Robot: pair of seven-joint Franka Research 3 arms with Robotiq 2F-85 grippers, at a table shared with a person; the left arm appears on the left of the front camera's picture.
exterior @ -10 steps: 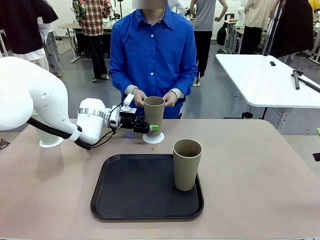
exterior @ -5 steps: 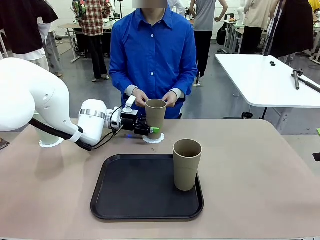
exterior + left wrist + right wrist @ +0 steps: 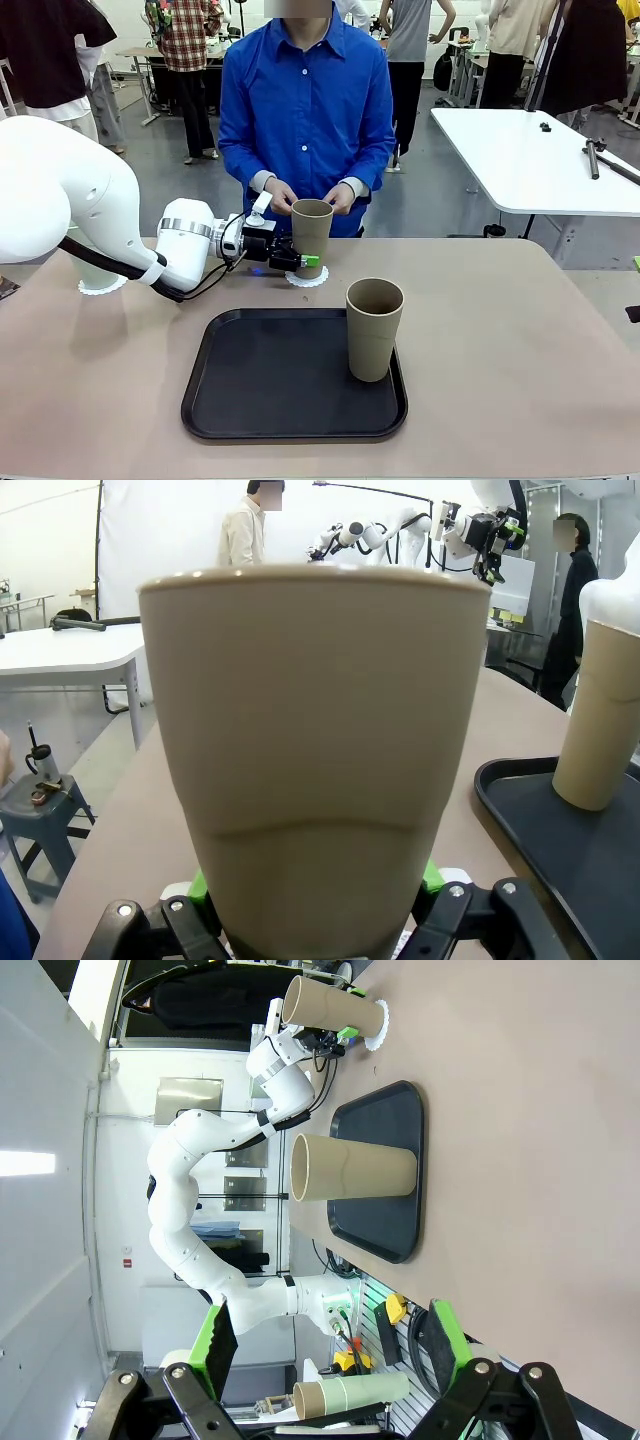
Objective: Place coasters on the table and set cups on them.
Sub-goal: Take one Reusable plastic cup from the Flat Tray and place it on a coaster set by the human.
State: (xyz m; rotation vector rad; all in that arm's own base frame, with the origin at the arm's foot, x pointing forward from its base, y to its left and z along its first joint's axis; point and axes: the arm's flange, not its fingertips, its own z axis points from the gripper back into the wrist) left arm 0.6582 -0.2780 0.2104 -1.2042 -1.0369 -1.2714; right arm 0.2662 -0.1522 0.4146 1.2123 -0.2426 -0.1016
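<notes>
Tan cup (image 3: 311, 228) is upper middle in the front view, clenched low on its body by the left gripper (image 3: 304, 259) reaching in from frame left. The low grip leaves the rim free and aims the base at the coaster (image 3: 307, 279) directly under it. We can't tell whether the base touches the doily or hangs just above it. A person's hand (image 3: 280, 194) is close by the rim; contact is unclear. The second tan cup (image 3: 374, 328) stands on the right part of the black tray (image 3: 260, 380), lower middle, which we judge is next to go. Far left, another coaster (image 3: 104, 286) carries a pale cup (image 3: 95, 272), mostly hidden by the arm.

Left wrist view: the tan cup (image 3: 315, 730) is upright and centre frame, with green pads (image 3: 200, 884) pressed on its lower sides at the bottom edge. The second tan cup (image 3: 603, 720) is at the right edge on the tray (image 3: 560, 850).

Right wrist view: the right gripper (image 3: 333, 1355) is at frame bottom, jaws spread wide with nothing between them, looking along the table (image 3: 520, 1160). We judge it idle.
</notes>
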